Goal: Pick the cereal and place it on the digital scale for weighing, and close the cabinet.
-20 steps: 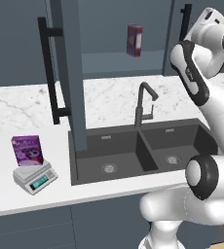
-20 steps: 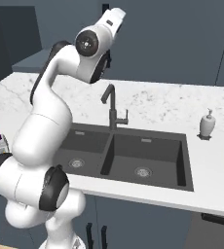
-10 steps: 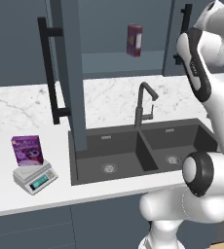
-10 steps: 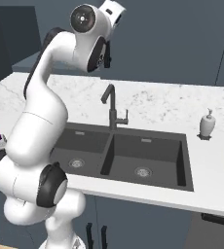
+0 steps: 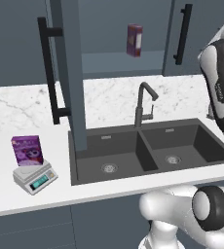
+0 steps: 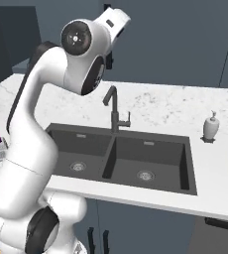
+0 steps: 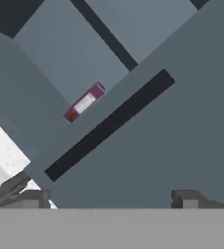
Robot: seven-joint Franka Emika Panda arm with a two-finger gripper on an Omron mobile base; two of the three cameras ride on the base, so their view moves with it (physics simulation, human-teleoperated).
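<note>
- Left base view: the cereal stood upright on the digital scale, at the counter's left end. The cabinet had one door swung out edge-on toward the camera, a maroon box inside.
- Right base view: the arm reached up toward the wall cabinets.
- Hand view: the gripper was spread wide, holding nothing. A door's black handle ran diagonally just ahead, between the fingertips; closing likely hinges on pushing the other door.
</note>
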